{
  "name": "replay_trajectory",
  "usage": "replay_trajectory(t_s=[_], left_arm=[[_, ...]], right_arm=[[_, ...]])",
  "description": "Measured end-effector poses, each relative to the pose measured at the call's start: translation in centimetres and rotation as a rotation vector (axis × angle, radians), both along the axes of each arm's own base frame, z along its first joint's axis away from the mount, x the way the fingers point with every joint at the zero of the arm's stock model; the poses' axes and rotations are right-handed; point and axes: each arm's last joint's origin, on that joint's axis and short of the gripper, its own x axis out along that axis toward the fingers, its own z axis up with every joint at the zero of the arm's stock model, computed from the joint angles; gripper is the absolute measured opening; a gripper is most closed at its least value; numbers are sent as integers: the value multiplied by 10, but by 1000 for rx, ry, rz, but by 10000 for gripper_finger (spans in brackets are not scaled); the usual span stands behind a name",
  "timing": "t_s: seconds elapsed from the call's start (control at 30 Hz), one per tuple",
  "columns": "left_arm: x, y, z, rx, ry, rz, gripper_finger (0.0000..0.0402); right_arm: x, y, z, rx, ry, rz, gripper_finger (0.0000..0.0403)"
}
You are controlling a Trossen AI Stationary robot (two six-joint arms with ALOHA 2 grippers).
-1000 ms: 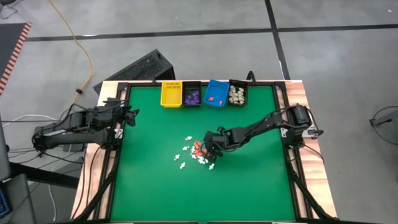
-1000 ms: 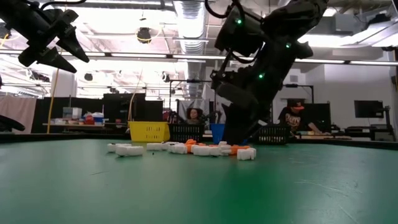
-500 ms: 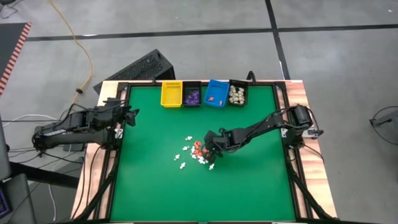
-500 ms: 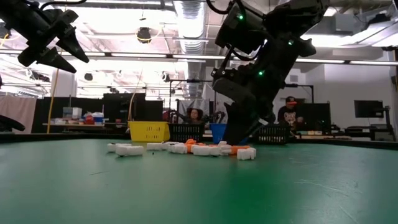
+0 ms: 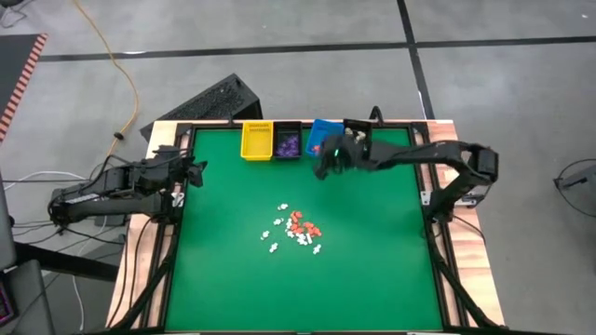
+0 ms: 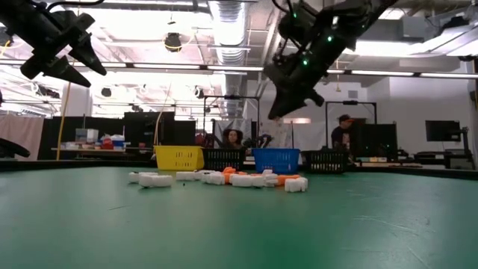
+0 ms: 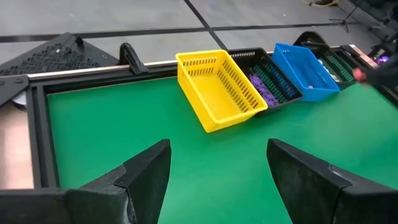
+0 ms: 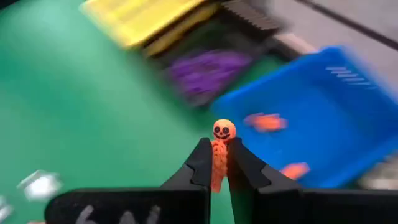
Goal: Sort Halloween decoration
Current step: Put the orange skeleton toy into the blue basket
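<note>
Several tiny white and orange-red Halloween decoration pieces (image 5: 293, 231) lie in a loose pile mid-table, also seen in the low view as a low row of pieces (image 6: 224, 178). My right gripper (image 5: 322, 168) hangs above the table just in front of the blue bin (image 5: 324, 138), shut on an orange figurine (image 8: 219, 152) with a pumpkin face. The blue bin (image 8: 311, 118) has orange pieces in it. My left gripper (image 7: 217, 180) waits open and high at the table's left edge (image 5: 197, 172). My right gripper pinches the orange figurine's thin body (image 8: 217, 167) between its two fingertips. The round pumpkin head (image 8: 223, 131) sticks out past the tips. The figurine is lifted clear of the table, over the green surface near the blue bin.
Along the far edge stand a yellow bin (image 5: 257, 140), a black bin with purple pieces (image 5: 287, 140), the blue bin, and a black bin with cream pieces (image 5: 355, 140). A raised black frame (image 5: 186, 130) rims the green table. People sit in the room beyond.
My right gripper has risen from the pile mid-table and swung toward the far edge, ending just in front of the blue bin with the orange figurine between its fingers. The pile stays where it was.
</note>
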Motion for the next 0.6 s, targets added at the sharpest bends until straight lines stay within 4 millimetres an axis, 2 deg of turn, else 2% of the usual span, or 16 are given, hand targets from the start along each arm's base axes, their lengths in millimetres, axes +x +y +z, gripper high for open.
replay_trajectory(t_s=[0.17,0.27,0.43,0.6], left_arm=[[0,0,0,7,1,12,256],[0,0,0,10,2,17,256],[-1,1,0,14,2,24,256],[-1,1,0,18,3,30,256]], right_arm=[[-20,-49,8,-28,-53,-158,48],[-27,-69,2,-21,-45,-221,59],[-25,-90,-18,79,-62,-167,87],[-19,-96,-43,166,-31,-117,133]])
